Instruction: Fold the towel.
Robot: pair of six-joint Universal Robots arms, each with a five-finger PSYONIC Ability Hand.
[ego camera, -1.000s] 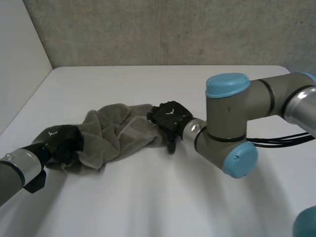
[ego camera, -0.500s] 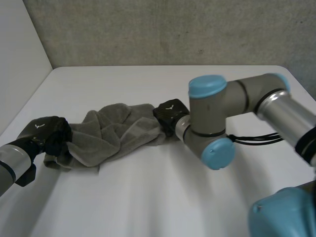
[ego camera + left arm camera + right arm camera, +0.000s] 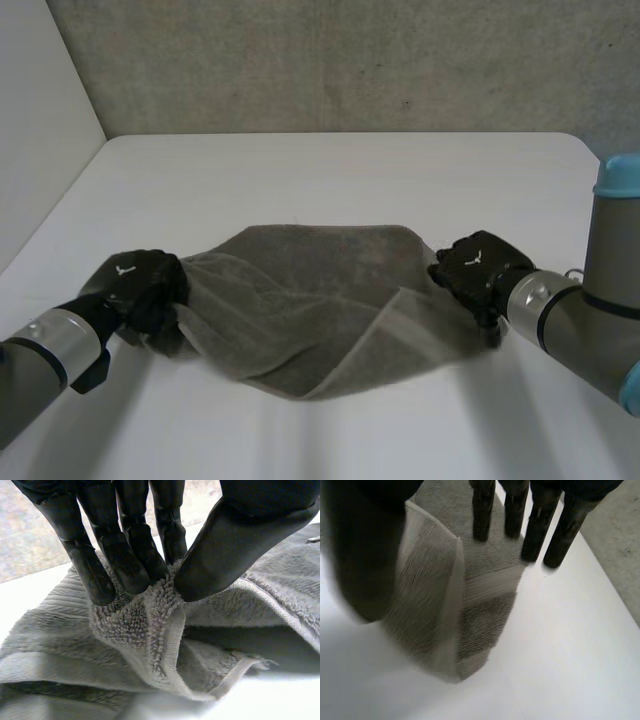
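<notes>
Grey terry towel [image 3: 310, 300] lies stretched across the white table [image 3: 330, 170], spread from the middle toward 6 o'clock, with 1 robot hand at each end. The left hand [image 3: 135, 285], at the towel's 9 o'clock end, is closed on the cloth. In the left wrist view its fingers [image 3: 127, 555] and thumb [image 3: 235, 540] pinch a bunched ridge of looped pile just above the flat hem. The right hand [image 3: 478, 265], at the 3 o'clock end, appears to hold the opposite corner. There the cloth runs up between the thumb and the straight fingers [image 3: 535, 530], doubled over on itself.

Holding the 2 ends well apart seems meant to pull the towel wide and flat, so its edges can be found before any fold. That job looks unfinished. 1 flap lies turned over on the body, its woven band running from the middle toward 5 o'clock, and the near edge sags to a blunt point at 6 o'clock instead of a straight line. The pile is thick and soft, the table smooth and bare.
</notes>
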